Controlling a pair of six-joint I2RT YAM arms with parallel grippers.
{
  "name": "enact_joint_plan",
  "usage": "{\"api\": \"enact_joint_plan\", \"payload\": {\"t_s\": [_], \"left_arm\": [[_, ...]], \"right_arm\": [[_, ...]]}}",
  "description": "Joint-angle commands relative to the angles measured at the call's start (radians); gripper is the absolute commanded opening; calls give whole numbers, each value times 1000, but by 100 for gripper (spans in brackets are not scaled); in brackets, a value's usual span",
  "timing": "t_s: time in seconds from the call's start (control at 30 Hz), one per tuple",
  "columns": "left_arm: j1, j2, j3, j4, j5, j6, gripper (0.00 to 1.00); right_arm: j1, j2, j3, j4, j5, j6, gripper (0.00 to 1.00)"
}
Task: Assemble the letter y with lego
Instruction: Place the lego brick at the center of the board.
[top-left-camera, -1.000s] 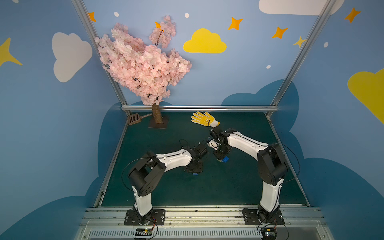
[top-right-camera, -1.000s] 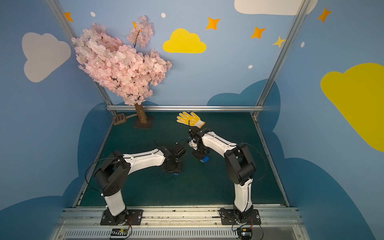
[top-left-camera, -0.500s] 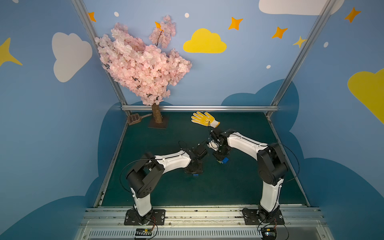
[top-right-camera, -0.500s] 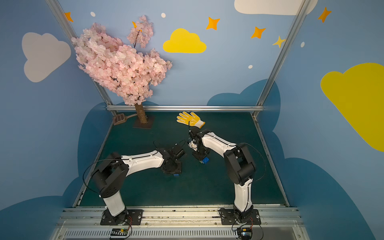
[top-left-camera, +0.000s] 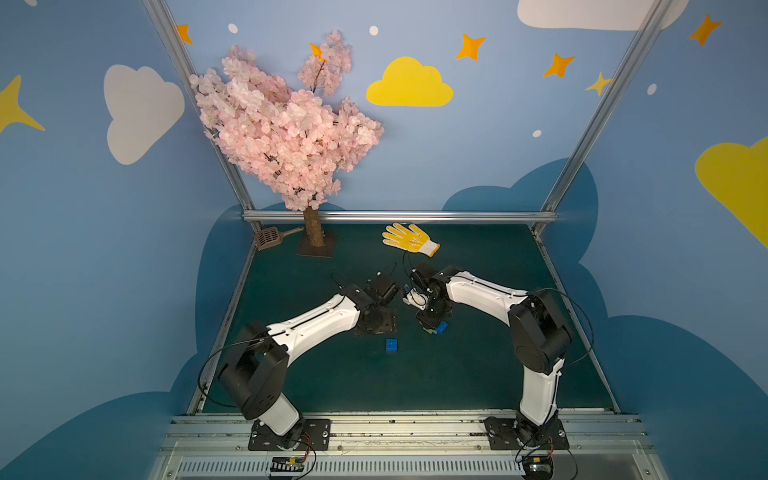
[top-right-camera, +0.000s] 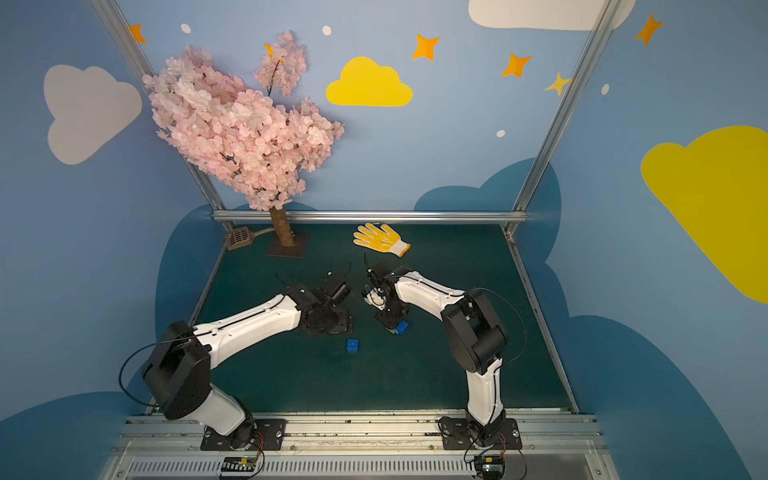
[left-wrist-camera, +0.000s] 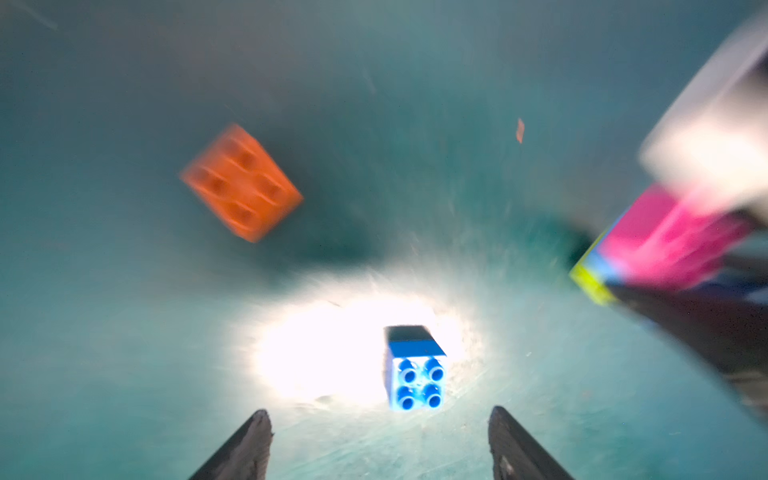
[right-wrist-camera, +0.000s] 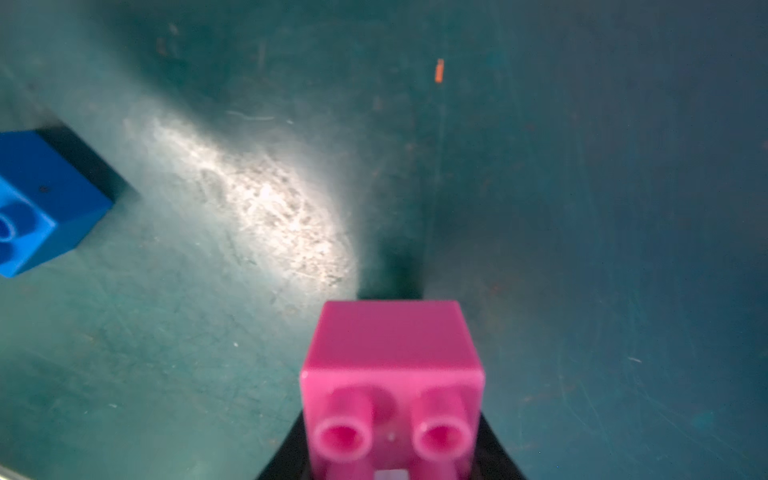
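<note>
Left jaws stand spread wide with nothing between them. In the left wrist view, both dark tips frame a bare strip of the surface (left-wrist-camera: 124, 353).

1. Locate the dark blue brick (left-wrist-camera: 417, 376) just ahead of the left jaws. It sits studs up on the surface, closer to one tip than the other, and touches neither.
2. Confirm that dark blue brick (top-left-camera: 391, 345) in both top views (top-right-camera: 352, 345). It lies loose, just beside the left jaws and between the two sets of jaws.
3. Locate the orange brick (left-wrist-camera: 243, 183) farther ahead of the left jaws, on the side away from the right jaws. It is blurred and appears skewed.

Right jaws are pressed together on the pink brick (right-wrist-camera: 390, 374), pinching it with its studs facing the wrist camera.

4. In the left wrist view, note the pink brick (left-wrist-camera: 665, 237) joined to a light blue brick (left-wrist-camera: 600, 259) and a lime green brick (left-wrist-camera: 588, 284). Blur hides how they interlock.
5. In both top views, find these joined bricks (top-left-camera: 438, 328) at the tips of the right jaws (top-right-camera: 400, 327). You cannot tell whether they touch the surface.
6. From the right jaws, the dark blue brick (right-wrist-camera: 45, 199) lies ahead and off to one side, well apart from the pink brick.
7. Note an orange speck (right-wrist-camera: 439, 70) on the surface far ahead of the right jaws.

A yellow glove (top-left-camera: 409, 237) lies well beyond the right jaws.
</note>
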Motion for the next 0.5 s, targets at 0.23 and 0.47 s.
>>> {"api": "enact_joint_plan", "payload": {"t_s": [0.23, 0.47], "left_arm": [[133, -87, -52, -61, -9, 65, 83], [151, -89, -61, -58, -4, 69, 83]], "right_arm": [[21, 11, -30, 19, 7, -13, 16], [22, 24, -26, 2, -1, -11, 22]]}}
